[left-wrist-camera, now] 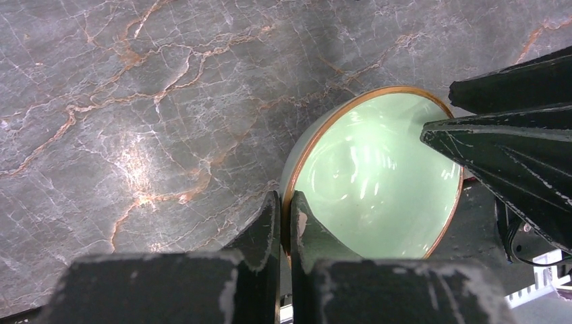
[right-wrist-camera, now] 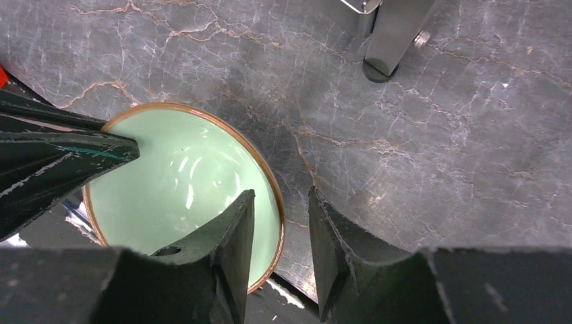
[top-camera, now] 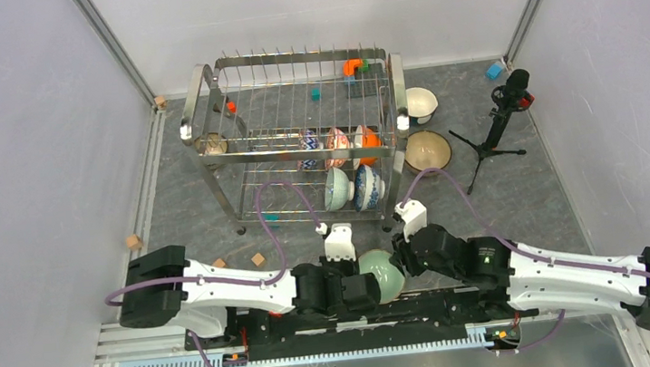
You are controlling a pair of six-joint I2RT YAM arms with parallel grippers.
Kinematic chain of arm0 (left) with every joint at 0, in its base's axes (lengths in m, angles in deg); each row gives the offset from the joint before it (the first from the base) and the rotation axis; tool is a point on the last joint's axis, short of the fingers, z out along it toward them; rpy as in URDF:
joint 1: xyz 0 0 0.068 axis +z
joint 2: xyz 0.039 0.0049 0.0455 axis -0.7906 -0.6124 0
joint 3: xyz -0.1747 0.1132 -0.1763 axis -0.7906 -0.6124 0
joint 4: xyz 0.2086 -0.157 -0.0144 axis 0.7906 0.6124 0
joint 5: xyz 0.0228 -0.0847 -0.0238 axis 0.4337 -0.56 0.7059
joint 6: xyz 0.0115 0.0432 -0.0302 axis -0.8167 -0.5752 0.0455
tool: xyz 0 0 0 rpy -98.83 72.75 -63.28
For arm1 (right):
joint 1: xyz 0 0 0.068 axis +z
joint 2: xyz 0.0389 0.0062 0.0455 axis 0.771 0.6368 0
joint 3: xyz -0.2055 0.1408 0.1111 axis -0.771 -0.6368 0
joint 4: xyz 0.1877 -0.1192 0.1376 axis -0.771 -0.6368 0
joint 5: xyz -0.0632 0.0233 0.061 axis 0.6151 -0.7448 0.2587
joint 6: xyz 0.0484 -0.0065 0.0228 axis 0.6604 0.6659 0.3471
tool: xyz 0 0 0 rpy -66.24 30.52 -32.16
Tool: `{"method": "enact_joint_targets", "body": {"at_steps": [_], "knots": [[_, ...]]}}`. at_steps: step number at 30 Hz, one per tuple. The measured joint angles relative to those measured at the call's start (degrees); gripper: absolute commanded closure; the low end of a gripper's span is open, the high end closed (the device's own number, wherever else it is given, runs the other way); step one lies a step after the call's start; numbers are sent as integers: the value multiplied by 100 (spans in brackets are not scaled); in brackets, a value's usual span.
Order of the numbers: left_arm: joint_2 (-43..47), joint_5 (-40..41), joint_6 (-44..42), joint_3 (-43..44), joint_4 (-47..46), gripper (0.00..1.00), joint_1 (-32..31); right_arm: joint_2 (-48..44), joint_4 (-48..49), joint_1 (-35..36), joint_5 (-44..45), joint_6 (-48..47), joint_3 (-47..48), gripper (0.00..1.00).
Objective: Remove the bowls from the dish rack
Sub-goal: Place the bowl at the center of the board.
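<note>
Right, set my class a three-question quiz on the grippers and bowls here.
1. True or false: the left gripper is shut on the rim of the pale green bowl.
2. The jaws of the right gripper are: A) shut on the rim, B) apart astride the rim, C) out of view.
3. How many bowls stand on the table right of the dish rack?
Key: 1 true; 2 B; 3 two, a white bowl and a tan bowl.

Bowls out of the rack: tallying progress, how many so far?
3: a white bowl and a tan bowl right of the dish rack, and a pale green bowl pinched by the left end effector. Its wires may hide another.
</note>
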Motion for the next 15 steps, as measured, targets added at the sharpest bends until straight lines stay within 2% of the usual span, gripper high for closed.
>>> {"method": "enact_joint_targets", "body": {"at_steps": [9,12,15], "knots": [[-151,-9,2,175,81,98,0,232,-315,0,22,-232,81,63],[-153,-11,2,177,81,98,0,229,-293,0,7,-232,63,74],[-153,-11,4,179,72,98,0,216,-199,9,-70,-221,31,91]]}}
